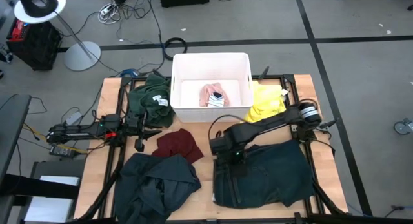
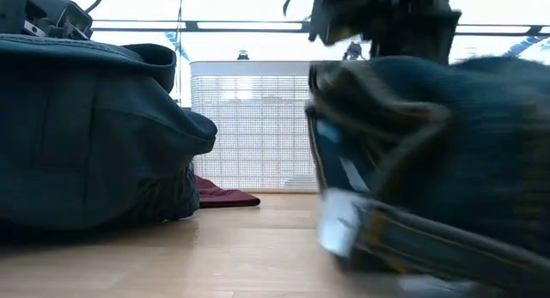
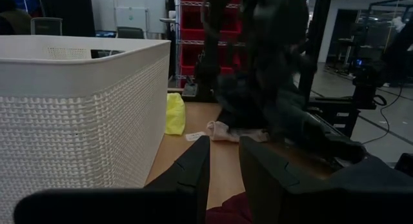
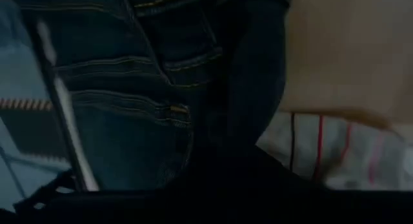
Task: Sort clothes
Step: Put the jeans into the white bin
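Dark blue jeans (image 1: 271, 175) lie at the table's near right. My right gripper (image 1: 233, 157) is down on their far left corner and shut on them. My left gripper (image 1: 139, 144) hovers open and empty at the left, beside the maroon piece (image 1: 177, 145). The dark grey-green jacket (image 1: 155, 185) lies heaped at the near left. A green top (image 1: 148, 101) lies left of the white tub (image 1: 181, 75) and a yellow piece (image 1: 268, 102) right of it. A pink piece (image 1: 210, 91) and a small sock (image 1: 217, 99) lie inside the tub. My right gripper holds the jeans by their far left corner (image 4: 161, 108), near the stitched waist seams, coming from above. The gripper itself hides the place of contact. In the low view that edge (image 2: 344, 100) stands raised toward the gripper, while the rest of the jeans lies on the table.
The tub stands at the middle of the far edge. A pale striped piece (image 4: 335, 153) lies on the wood beside the jeans. Bare wood shows between the maroon piece and the jeans. The black frame rails run along the table's sides.
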Action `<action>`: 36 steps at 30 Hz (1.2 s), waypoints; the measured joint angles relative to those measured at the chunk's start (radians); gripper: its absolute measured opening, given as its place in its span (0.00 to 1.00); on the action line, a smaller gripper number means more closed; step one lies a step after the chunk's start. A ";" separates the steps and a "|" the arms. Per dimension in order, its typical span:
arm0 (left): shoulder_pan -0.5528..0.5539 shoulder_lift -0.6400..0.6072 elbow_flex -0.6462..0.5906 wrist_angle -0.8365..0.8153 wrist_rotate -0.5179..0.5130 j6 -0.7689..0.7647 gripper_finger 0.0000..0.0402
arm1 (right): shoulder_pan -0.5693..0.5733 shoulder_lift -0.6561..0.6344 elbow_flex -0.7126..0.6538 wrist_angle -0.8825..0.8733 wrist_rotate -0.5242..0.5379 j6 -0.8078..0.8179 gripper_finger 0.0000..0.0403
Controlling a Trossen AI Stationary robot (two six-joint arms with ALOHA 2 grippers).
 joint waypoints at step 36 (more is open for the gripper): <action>0.000 0.000 0.000 0.000 0.000 0.000 0.22 | -0.029 -0.263 0.469 0.006 0.286 0.041 0.08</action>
